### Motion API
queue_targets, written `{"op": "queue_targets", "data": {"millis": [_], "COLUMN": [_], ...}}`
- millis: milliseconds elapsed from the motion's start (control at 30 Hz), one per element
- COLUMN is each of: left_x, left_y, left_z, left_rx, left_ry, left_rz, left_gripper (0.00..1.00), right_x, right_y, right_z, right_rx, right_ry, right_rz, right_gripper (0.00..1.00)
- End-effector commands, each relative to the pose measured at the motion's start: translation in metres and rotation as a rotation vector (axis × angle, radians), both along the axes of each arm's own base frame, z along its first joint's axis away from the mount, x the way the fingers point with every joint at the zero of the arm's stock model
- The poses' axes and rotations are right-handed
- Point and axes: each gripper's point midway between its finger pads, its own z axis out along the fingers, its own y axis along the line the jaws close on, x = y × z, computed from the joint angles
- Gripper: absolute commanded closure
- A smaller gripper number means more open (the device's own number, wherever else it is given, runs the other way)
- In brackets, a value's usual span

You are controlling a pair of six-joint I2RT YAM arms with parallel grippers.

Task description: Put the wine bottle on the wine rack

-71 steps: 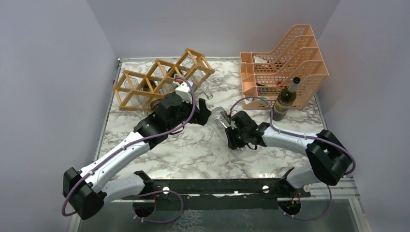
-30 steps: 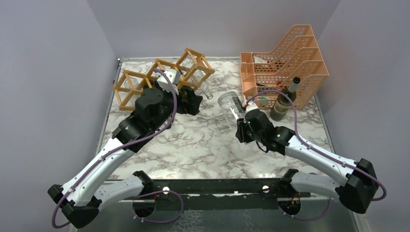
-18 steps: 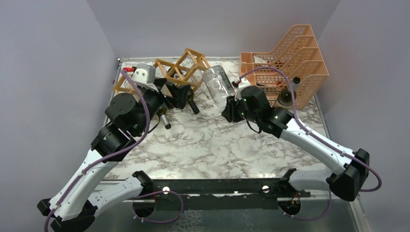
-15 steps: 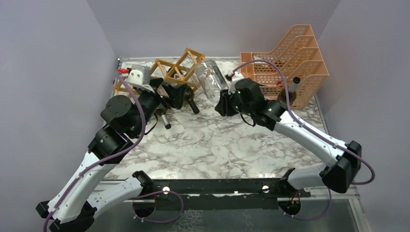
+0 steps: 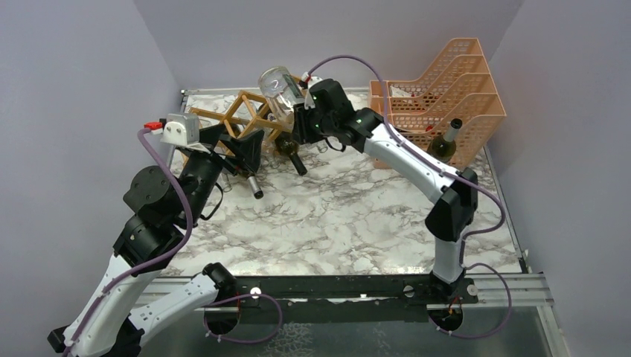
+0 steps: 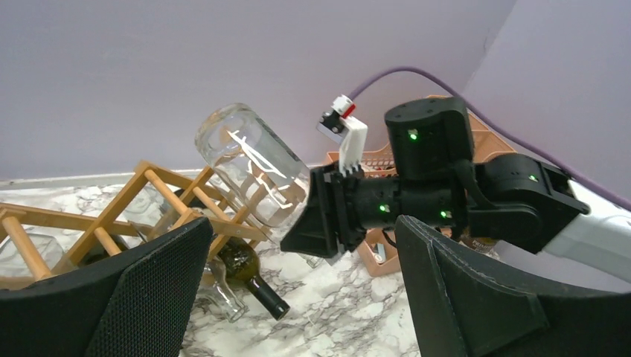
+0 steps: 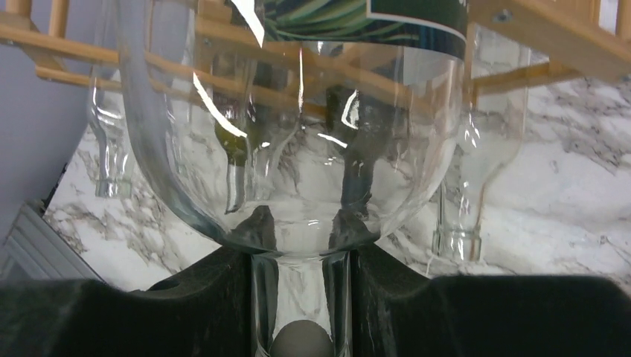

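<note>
Far back and left of centre, seen from above, the right gripper (image 5: 300, 117) pinches the clear wine bottle (image 5: 281, 89) by its neck, with the base raised over the wine rack (image 5: 242, 111). The left gripper (image 5: 236, 143) stands spread beside it.

Left wrist view: the bottle is over the sticks and not yet in a cell, above a dark bottle (image 6: 249, 271) lodged in the rack.

Right wrist view: the neck is clamped between the pads. Smooth glass could swivel in so narrow a grip and knock the light rack askew.

1. The rack (image 5: 238, 123) lies at the back left of the table (image 5: 335, 216).
2. The organiser (image 5: 446, 97) sits at the back right, well apart from the rack.
3. A standing bottle (image 5: 446, 143) is just before the organiser.
4. Racked bottles (image 6: 245, 269) lie in the cells, necks pointing forward.
5. The held bottle (image 5: 279, 88) tilts above the rack's right end, neck down in the right gripper (image 5: 299, 111).
</note>
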Motion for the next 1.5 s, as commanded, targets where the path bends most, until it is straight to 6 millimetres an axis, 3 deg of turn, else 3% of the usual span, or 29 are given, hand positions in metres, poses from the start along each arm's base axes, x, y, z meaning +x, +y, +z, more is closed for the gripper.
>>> {"op": "queue_targets", "data": {"millis": [0,133,467,700,1033,1467], "left_x": [0.000,-0.002,-0.006,-0.007,-0.007,-0.006], "left_y": [0.009,0.010,0.009,0.009,0.011,0.007], "left_z": [-0.010,-0.012,-0.020,-0.025,-0.028,-0.030], "left_rx": [0.024,0.021,0.015,0.020,0.024,0.029], "left_ry": [0.021,0.028,0.043,0.056,0.065,0.072], "left_rz": [0.036,0.037,0.015,0.016,0.018,0.012], "left_gripper": [0.01,0.01,0.01,0.01,0.01,0.01], "right_x": [0.027,0.039,0.058,0.065,0.069,0.063], "right_y": [0.032,0.045,0.053,0.057,0.054,0.047], "right_z": [0.094,0.087,0.060,0.043,0.036,0.031], "right_rx": [0.169,0.158,0.108,0.077,0.046,0.030], "right_ry": [-0.208,-0.188,-0.176,-0.166,-0.178,-0.161], "right_rz": [0.034,0.029,-0.006,-0.007,-0.018,-0.018], "right_gripper": [0.99,0.99,0.99,0.77,0.56,0.48]}}
